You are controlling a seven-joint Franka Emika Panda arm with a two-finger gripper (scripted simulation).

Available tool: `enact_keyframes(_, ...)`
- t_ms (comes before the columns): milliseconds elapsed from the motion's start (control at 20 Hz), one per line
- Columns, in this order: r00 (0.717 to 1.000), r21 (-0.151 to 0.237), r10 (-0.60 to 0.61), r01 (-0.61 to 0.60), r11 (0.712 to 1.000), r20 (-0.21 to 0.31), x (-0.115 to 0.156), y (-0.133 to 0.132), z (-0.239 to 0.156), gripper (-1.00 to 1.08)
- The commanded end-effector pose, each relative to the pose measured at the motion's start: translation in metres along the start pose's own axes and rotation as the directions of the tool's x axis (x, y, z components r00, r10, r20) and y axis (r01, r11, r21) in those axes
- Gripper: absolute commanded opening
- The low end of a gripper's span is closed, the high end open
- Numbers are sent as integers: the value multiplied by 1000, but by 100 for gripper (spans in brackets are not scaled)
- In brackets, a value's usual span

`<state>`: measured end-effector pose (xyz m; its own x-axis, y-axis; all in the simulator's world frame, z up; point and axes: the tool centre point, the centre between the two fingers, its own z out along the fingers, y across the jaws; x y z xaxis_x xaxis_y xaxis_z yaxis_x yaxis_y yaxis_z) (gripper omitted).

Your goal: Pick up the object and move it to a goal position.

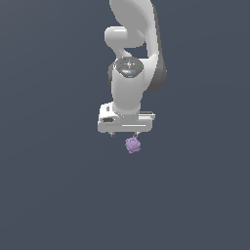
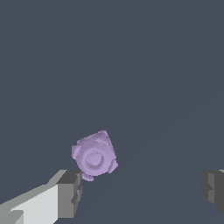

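The white arm [image 1: 131, 73] reaches down with its wrist vertical, and the end effector [image 1: 125, 134] points straight downward, its two dark-padded fingers [image 2: 70, 192] spread wide apart with nothing clamped between them, one finger at each side of the wrist view.

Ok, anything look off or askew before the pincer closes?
Yes: the purple knobbly object is not centred between the open pincer's fingers. In the wrist view it sits right beside one fingertip, far from the other. Nothing looks damaged.

One object [image 1: 133, 145], one pincer [image 1: 125, 134]
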<state>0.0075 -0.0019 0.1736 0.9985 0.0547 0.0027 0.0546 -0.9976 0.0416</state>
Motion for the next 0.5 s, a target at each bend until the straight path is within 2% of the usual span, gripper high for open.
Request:
enact_keyframes(0,1000,0,0,0,1000,0,0,0,0,100)
enact_keyframes(150,1000,-3,10,-10,1000,-3,1,6,0,100)
enact_keyframes(450,997,-20,68,-68,997,-21,4,35,-5,100)
